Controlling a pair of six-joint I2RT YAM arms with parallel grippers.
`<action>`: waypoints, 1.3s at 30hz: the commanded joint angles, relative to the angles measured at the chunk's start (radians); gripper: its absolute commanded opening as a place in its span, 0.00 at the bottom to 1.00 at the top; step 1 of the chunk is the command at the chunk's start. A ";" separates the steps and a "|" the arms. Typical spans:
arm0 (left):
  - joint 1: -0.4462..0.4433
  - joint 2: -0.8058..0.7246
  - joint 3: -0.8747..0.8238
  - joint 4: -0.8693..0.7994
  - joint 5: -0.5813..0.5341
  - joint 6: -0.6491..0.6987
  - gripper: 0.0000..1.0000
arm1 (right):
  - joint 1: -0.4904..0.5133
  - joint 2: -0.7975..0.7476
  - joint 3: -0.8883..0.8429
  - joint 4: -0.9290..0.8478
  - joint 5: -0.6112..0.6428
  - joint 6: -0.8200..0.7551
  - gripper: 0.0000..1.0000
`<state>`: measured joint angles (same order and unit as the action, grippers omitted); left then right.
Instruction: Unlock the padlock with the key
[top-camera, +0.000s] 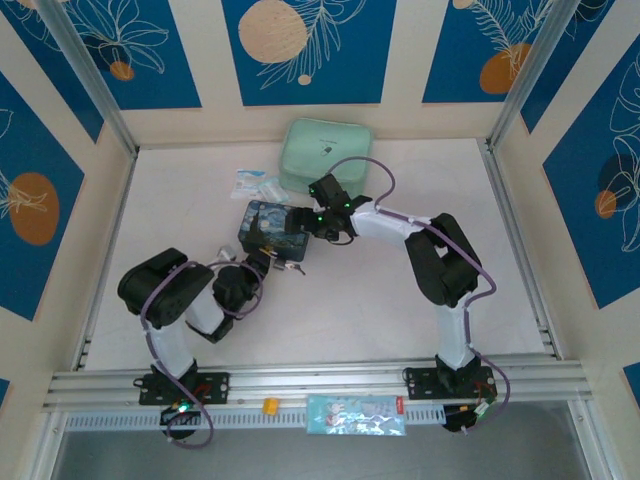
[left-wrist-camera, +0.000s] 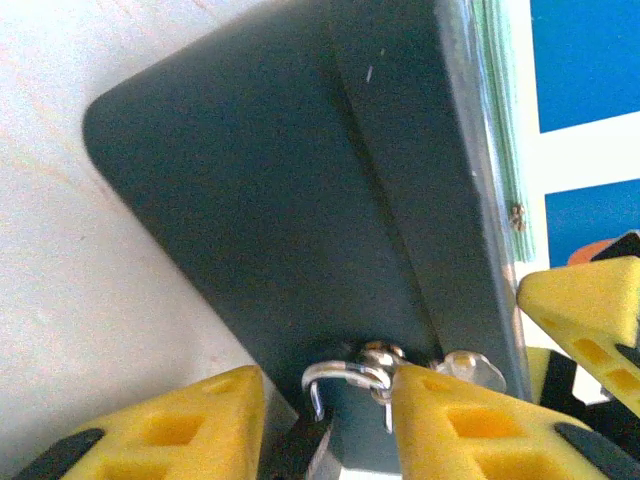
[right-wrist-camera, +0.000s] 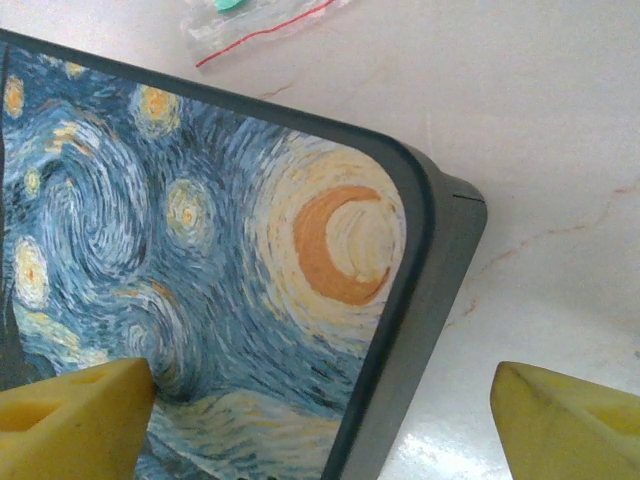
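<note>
- Silvery metal stood out first: the shackle of the padlock (left-wrist-camera: 350, 435) poked forward from between the fingertips of the left gripper (left-wrist-camera: 328, 395), and its dark body lay back toward the wrist.
- The left gripper was partly closed with the padlock in the gap. We could not tell whether the pads truly pinched it or merely flanked it.
- The padlock's long axis ran roughly along the fingers, body nearest the wrist and shackle leading. The shackle's tip reached the foot of the dark tin (left-wrist-camera: 300, 200) directly ahead.
- A small ring (left-wrist-camera: 385, 355) and a flat silvery piece, the tin's clasp, lay just past the tip of that gripper's right-hand finger, on the tin's front wall by the lid seam. The key, out to the right beyond that finger, was too small for us to say which way the blade pointed.
- The right gripper (right-wrist-camera: 322, 380) stood wide open and held nothing. It straddled the tin's corner, one finger over the painted lid and the other over bare table (right-wrist-camera: 560, 150), with a clear gap to the tin's side.
- We judged that the coming move turned on one relation — the key sat out to the right, beyond the left gripper's right-hand finger. The left arm was far nearer but occupied, so the right gripper would have to come off the lid to reach it.
- The keyhole was hidden from us.
</note>
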<state>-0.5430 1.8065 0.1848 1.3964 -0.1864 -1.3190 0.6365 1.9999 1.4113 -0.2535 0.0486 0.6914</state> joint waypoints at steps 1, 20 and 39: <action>0.039 -0.047 -0.049 0.009 0.032 0.034 0.41 | -0.023 -0.092 -0.066 -0.003 0.008 -0.108 0.89; 0.261 -0.722 0.117 -0.929 0.079 0.262 0.58 | 0.283 -0.089 0.074 -0.347 0.083 -0.604 0.84; 0.483 -0.223 0.491 -0.774 0.551 0.386 0.61 | 0.332 0.212 0.301 -0.410 0.375 -0.849 0.81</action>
<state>-0.0719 1.5372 0.6170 0.5549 0.2565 -0.9657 0.9630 2.1864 1.7145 -0.6487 0.3679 -0.1123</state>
